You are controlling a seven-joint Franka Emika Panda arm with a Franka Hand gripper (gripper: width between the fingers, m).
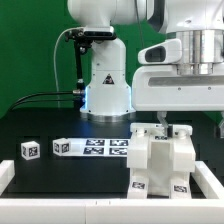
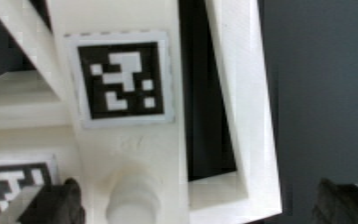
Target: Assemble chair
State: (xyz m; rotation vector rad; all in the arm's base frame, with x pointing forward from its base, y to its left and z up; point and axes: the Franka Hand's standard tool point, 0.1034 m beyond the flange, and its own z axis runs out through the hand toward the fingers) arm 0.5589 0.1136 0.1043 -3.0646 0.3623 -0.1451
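Exterior view: partly built chair (image 1: 160, 160) stands upright on the black table (image 1: 70, 178), toward the exterior view's right, near the front edge. It's a blocky white assy. We make out two chunky side pieces w/ a pale panel between them. Small tags show low on its front face. We can't tell from here how many pieces are joined.

Gripper (image 1: 168, 127) hangs directly over the chair's top, pointing down, w/ fingertips at about the level of the top edge. Contact can't be judged from this view.

Wrist view: gripper (image 2: 202, 205) has its jaws spread wide. Dark fingers (image 2: 345, 200) sit far out on either side. A white chair frame (image 2: 149, 120) w/ a square tag (image 2: 119, 80) lies between them. On one side, dark table shows between finger and frame, so nothing is clamped and nothing is held. A second tag (image 2: 16, 185) shows partly at the picture's edge. Picture is soft, so fine detail on the rounded white bit near the fingers is unclear.

Loose white block (image 1: 28, 150) w/ a tag rests on the table at the exterior view's left, well apart from the chair. Marker board (image 1: 95, 147) lies flat between block and chair, just beside the chair's near side piece. Arm base (image 1: 105, 80) stands behind the board, w/ a green backdrop (image 1: 30, 40) behind it.
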